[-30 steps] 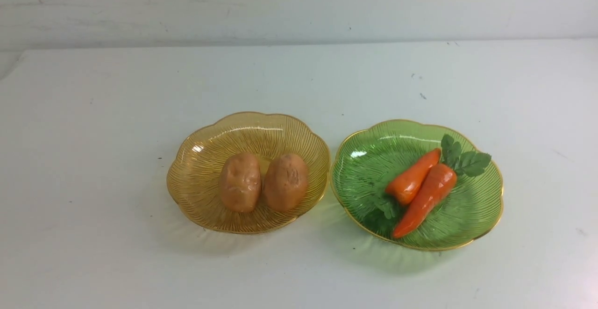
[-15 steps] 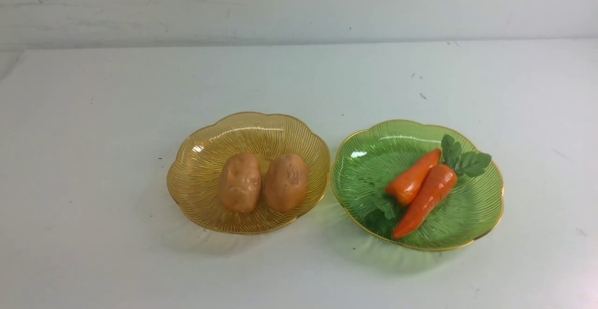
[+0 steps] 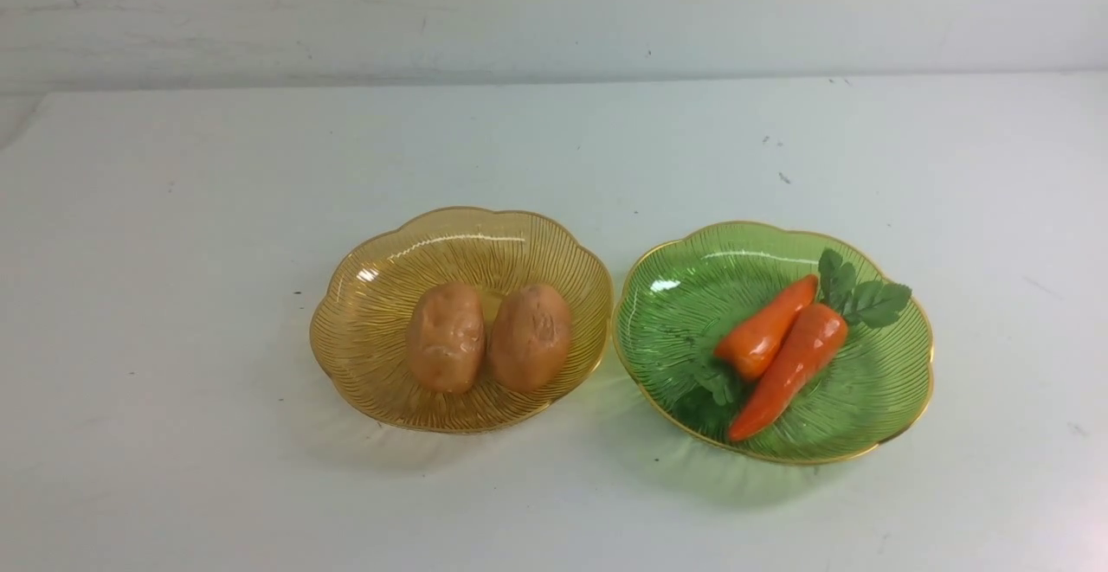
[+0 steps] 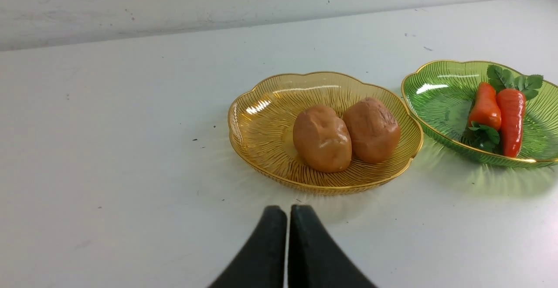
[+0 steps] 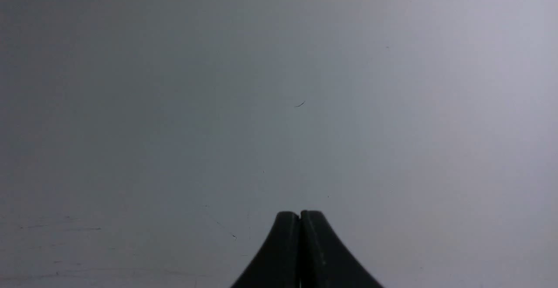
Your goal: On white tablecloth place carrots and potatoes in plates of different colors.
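Observation:
Two tan potatoes (image 3: 489, 338) lie side by side in the amber-yellow plate (image 3: 372, 295). Two orange carrots (image 3: 779, 351) with green leaves lie in the green plate (image 3: 874, 390) to its right. Both plates stand on the white tablecloth (image 3: 173, 295). Neither gripper shows in the front view. In the left wrist view my left gripper (image 4: 287, 209) is shut and empty, a little short of the amber plate (image 4: 257, 127) with the potatoes (image 4: 346, 133); the green plate (image 4: 431, 105) and carrots (image 4: 499, 111) show beside it. My right gripper (image 5: 299, 213) is shut and empty over bare cloth.
A pale wall (image 3: 554, 9) stands behind the table's far edge. A few tiny dark specks (image 3: 782, 177) mark the cloth behind the green plate.

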Available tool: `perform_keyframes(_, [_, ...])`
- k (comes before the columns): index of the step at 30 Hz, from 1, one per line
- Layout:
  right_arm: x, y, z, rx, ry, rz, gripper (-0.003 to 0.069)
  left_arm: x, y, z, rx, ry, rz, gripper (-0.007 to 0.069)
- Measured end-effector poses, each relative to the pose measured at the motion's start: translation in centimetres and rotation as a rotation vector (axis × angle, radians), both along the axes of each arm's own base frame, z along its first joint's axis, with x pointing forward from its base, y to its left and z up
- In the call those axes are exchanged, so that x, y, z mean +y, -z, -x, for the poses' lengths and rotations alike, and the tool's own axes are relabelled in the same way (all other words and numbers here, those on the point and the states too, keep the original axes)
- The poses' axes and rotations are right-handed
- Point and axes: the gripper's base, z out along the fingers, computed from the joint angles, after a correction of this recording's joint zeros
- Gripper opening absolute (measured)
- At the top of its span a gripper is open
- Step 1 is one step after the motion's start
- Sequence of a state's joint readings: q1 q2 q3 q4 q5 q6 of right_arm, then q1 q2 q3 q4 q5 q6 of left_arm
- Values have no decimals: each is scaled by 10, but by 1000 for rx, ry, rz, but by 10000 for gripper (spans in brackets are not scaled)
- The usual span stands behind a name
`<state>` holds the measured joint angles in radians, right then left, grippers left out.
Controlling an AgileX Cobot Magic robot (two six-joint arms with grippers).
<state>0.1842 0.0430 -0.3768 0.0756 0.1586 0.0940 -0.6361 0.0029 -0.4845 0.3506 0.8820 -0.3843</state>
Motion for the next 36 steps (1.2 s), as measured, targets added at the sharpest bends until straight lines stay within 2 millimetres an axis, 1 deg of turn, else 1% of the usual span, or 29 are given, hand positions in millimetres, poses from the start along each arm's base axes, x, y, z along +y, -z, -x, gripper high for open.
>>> perform_keyframes(13, [0,0,0,0,0,0,-15,-1,1,2,-21,-3,16,-3])
perform_keyframes(17, [0,0,0,0,0,0,-15,-11,11,-3,-71,-23,-2,-3])
perform_keyframes(18, [0,0,0,0,0,0,-15,-13,15,-4,-77,-42,-11,-3])
perform_keyframes(20, [0,0,0,-1,0,0,-15,-20,31,-12,-94,-82,-36,-3])
perform_keyframes(22, [0,0,0,-1,0,0,-15,-25,51,-21,-109,-132,-51,-3])
perform_keyframes(23, [0,0,0,-1,0,0,-15,-25,53,-22,-107,-144,-44,-3])
perform_keyframes(25, [0,0,0,-1,0,0,-15,-25,77,-31,-108,-209,-42,-3])
perform_keyframes(27, [0,0,0,-1,0,0,-15,-24,96,-36,-85,-247,-53,-3])
perform_keyframes(28, [0,0,0,-1,0,0,-15,-23,103,-37,-72,-260,-61,-3])
perform_keyframes(31, [0,0,0,-1,0,0,-15,-23,116,-38,-36,-264,-79,-3])
perform_keyframes(36, [0,0,0,0,0,0,-15,-22,121,-37,10,-262,-109,-3])
